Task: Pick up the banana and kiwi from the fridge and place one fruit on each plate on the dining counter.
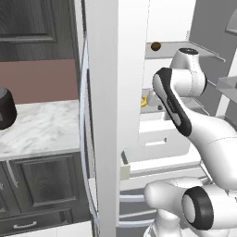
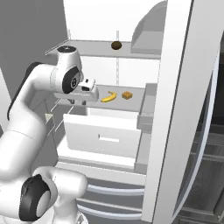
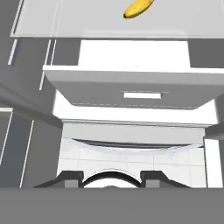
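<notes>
The fridge (image 2: 98, 26) stands open in front of me. A dark-brown kiwi (image 2: 116, 45) rests on its upper shelf, also seen as the kiwi (image 1: 156, 46). One shelf lower lies the yellow banana (image 2: 108, 96), which appears as the banana (image 3: 138, 8) at the top of the hand view and peeks out beside my arm as the banana (image 1: 144, 100). My gripper (image 2: 78, 102) points down, left of the banana and over a drawer. Its fingertips (image 3: 72, 177) stand apart with nothing between them, so the gripper (image 3: 111, 177) is open. The plates and dining counter are out of view.
An orange-tan cube (image 2: 127, 95) sits just right of the banana. A white drawer (image 2: 103, 138) juts out below the shelf. The open fridge door (image 1: 104, 139) with its curved handle (image 1: 85, 139) stands at my left, another door (image 2: 175, 131) at my right. A wall counter (image 1: 41, 125) holds a dark pot (image 1: 5, 109).
</notes>
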Robot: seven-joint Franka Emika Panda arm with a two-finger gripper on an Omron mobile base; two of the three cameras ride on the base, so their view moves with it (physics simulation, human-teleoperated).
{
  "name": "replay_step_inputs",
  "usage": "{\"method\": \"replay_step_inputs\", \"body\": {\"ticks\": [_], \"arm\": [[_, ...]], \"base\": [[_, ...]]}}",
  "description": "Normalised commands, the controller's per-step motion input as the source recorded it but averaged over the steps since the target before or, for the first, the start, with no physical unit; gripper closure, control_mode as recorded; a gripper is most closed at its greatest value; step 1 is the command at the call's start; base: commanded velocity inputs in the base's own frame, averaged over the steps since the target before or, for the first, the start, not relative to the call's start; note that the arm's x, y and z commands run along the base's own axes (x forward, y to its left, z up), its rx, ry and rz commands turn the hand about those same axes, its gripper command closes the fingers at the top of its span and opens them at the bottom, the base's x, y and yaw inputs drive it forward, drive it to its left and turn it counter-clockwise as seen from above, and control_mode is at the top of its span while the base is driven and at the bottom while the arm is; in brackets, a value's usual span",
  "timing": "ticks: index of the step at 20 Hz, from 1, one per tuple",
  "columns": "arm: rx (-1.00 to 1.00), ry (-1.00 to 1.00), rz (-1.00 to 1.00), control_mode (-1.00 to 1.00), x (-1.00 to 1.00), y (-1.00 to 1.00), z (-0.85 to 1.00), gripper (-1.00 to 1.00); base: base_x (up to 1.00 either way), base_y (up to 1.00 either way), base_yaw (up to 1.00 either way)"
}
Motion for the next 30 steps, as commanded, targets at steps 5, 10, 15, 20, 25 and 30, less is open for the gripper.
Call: {"method": "replay_step_inputs", "body": {"ticks": [5, 10, 15, 20, 25, 30], "arm": [[0.0, 0.0, 0.0, -1.0, 0.14, -0.09, -0.23, -1.0], [0.0, 0.0, -0.02, -1.0, 0.71, 0.07, -0.35, -1.0], [-0.01, -0.01, -0.2, -1.0, 0.3, 0.21, -0.05, -1.0], [0.09, 0.0, -0.22, -1.0, 0.33, -0.11, -0.11, -1.0], [0.1, 0.0, -0.14, -1.0, 0.45, -0.13, -0.01, -1.0], [0.01, 0.0, -0.01, -1.0, 0.48, -0.11, -0.16, -1.0]], "base": [[0.0, 0.0, 0.0], [0.0, 0.0, 0.0], [0.0, 0.0, 0.0], [0.0, 0.0, 0.0], [0.0, 0.0, 0.0], [0.0, 0.0, 0.0]]}}
